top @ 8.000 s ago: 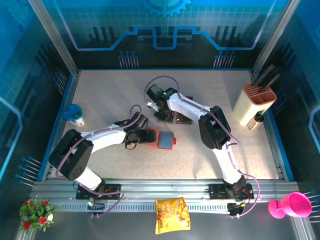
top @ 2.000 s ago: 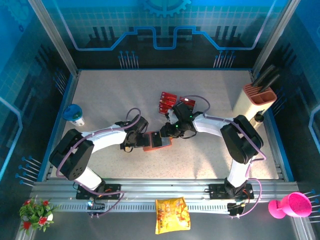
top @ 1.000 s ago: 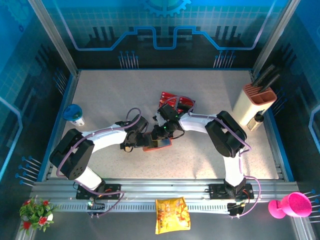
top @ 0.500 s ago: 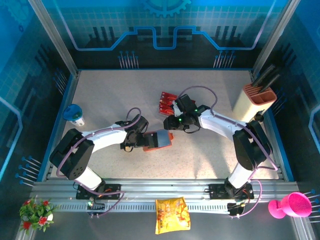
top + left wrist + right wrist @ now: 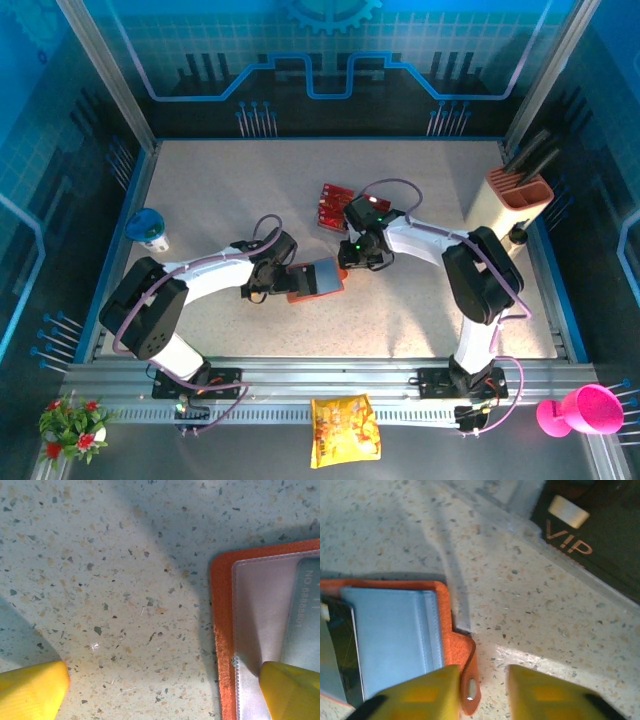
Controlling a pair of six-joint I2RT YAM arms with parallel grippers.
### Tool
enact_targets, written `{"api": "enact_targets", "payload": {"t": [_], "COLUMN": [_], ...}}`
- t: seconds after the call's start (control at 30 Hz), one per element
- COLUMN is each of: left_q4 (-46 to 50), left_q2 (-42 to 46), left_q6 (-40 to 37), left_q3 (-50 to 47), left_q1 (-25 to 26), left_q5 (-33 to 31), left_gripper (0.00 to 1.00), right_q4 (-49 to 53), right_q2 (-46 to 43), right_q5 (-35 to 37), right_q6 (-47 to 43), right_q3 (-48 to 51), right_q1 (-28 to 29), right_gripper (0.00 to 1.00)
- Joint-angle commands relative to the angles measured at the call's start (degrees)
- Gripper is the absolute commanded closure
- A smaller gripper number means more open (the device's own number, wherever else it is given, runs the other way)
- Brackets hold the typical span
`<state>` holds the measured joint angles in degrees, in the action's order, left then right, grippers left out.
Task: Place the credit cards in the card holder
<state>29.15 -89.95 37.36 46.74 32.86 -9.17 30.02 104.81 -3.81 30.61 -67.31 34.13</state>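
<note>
Lying open mid-table, the orange card holder (image 5: 322, 277) has the left gripper (image 5: 162, 680) spread wide at its left edge, one yellow finger (image 5: 292, 690) over the clear pocket (image 5: 255, 610). Just beyond, the right gripper (image 5: 482, 682) stands slightly parted around the snap tab (image 5: 469, 672), pinching nothing. Farther back, apart from it, sit the red credit cards (image 5: 334, 205).

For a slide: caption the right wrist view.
Right gripper, jaws parted, at the snap tab of the orange card holder on speckled table.

white arm links (image 5: 215, 272), black joints (image 5: 150, 320), purple cables (image 5: 268, 225) looping along; yellow end effector fingers (image 5: 32, 690)
</note>
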Motion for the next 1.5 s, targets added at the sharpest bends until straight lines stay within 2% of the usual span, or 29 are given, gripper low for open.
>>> {"api": "enact_targets", "payload": {"t": [0.0, 0.1, 0.47, 0.5, 0.53, 0.6, 0.67, 0.73, 0.9, 1.07, 1.47], "left_q4": [-3.31, -3.29, -3.48, -3.52, -3.59, -3.71, -3.83, -3.95, -4.45, -4.62, -4.77], "left_q2": [-1.37, -1.3, -2.31, -2.56, -2.8, -3.3, -3.61, -3.73, -4.13, -4.69, -4.79], "left_q6": [-1.39, -1.44, -1.95, -1.99, -2.03, -2.12, -2.21, -2.21, -2.21, -2.21, -2.17], "left_q3": [1.07, 1.6, 2.37, 2.23, 2.23, 2.05, 1.8, 1.56, 1.2, 1.26, 0.67], "left_q1": [0.04, 0.12, 0.1, 0.09, 0.01, 0.06, 0.03, 0.04, 0.04, 0.06, 0.04], "left_q5": [2.71, 2.94, 3.12, 3.19, 3.25, 3.37, 3.28, 3.2, 3.13, 2.99, 2.81], "left_gripper": [0.01, 0.01, 0.01, 0.01, 0.01, 0.01, 0.01, 0.01, 0.01, 0.01, 0.01], "right_q4": [1.36, 1.09, -0.32, -0.62, -0.75, -0.59, -0.5, -0.36, -0.77, -1.96, -4.83], "right_q2": [0.43, -1.08, -8.5, -8.74, -8.92, -9.72, -11.15, -12.23, -10.96, -7.07, 1.47], "right_q5": [1.25, 1.35, 1.33, 0.73, 0.26, -0.14, -0.29, -0.55, -4.11, -5.75, -7.34], "right_q6": [-0.47, -0.3, 2.59, 2.61, 2.62, 2.94, 3.12, 3.01, 2.88, 3.18, 4.1], "right_q3": [-0.8, 1.12, 9.06, 9.29, 9.16, 8.65, 7.75, 6.51, 3.15, 0.59, -3.13], "right_q1": [-0.45, -1.04, -2.18, -2.17, -2.14, -2.05, -1.96, -1.74, -0.4, 2.44, 6.17], "right_gripper": [0.87, 1.0, 1.0, 0.99, 0.93, 0.72, 0.68, 0.73, 0.91, 1.0, 1.0]}}
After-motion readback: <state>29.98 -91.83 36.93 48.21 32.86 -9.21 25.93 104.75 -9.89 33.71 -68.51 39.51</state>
